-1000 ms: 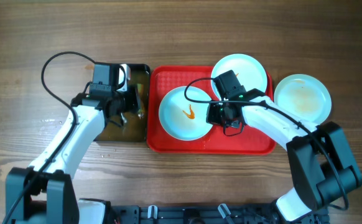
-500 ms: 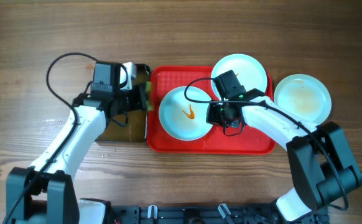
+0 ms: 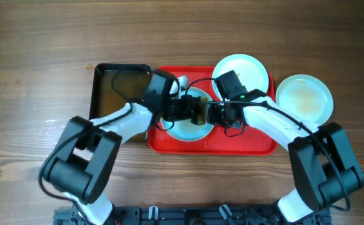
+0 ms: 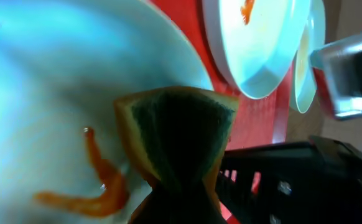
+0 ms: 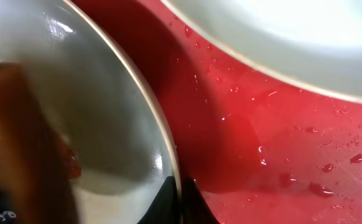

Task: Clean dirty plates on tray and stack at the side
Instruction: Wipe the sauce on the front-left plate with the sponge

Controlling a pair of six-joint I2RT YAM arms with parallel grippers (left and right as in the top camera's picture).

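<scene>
The left tool (image 3: 190, 111) is closed on a sponge (image 4: 175, 137), yellow on the outside with a dark green face, folded where the tool pinches it. The sponge sits over the middle of the centre plate (image 3: 185, 129), right beside an orange sauce squiggle (image 4: 97, 180) on the plate's pale surface; whether it presses on the plate or sits just above it cannot be told. The left arm reaches in from the left, across the left rim of the tray.

The right tool (image 3: 223, 116) is at the right edge of the same plate. In the right wrist view its dark fingertips close on the plate's rim from both sides, so it grips the centre plate at its edge.

The centre plate lies inside the red tray (image 3: 257, 142), in its left half. The tray floor next to it is wet, with drops of water (image 5: 280, 124) scattered over the red plastic.

A second plate (image 3: 252, 72) rests at the tray's far right corner, reaching over the rim, with a small orange mark near its centre. A third plate (image 3: 304, 97) lies on the table (image 3: 44, 37) just to the right of the tray, with a faint brownish smear in the middle.

Against the tray's left side stands a black tray (image 3: 110, 87) holding brownish water.
</scene>
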